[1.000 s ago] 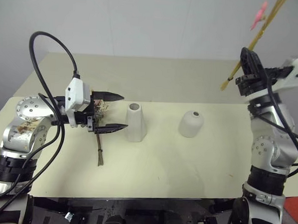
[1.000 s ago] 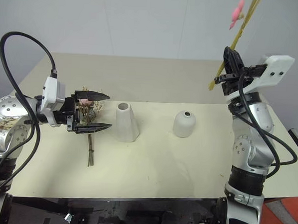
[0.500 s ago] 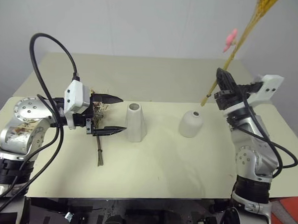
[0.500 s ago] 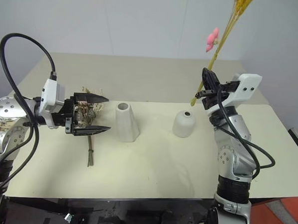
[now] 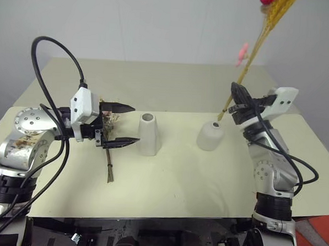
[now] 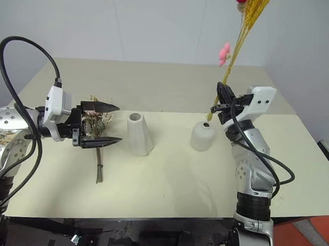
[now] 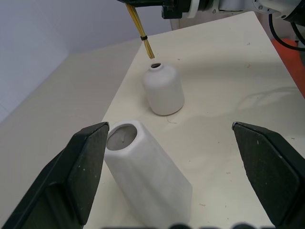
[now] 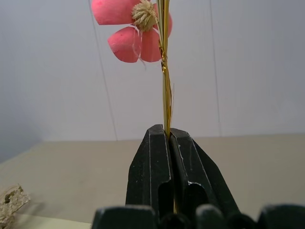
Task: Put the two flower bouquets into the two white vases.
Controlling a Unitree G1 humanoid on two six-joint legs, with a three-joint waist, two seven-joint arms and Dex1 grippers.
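The right end effector [image 5: 236, 99] is clenched tight on the thin yellow grass spray [image 5: 261, 37]; the spray stands almost straight up, leaning a little, and its cut end [image 7: 147, 48] hangs just above the small mouth of the short round vase [image 5: 210, 136]; so the next move looks like straight down along the stem. The left end effector [image 5: 120, 123] is wide open beside the tall vase [image 5: 149, 134]; the bushy bunch [image 6: 99, 132] lies on the counter [image 5: 167, 178] by its fingers.
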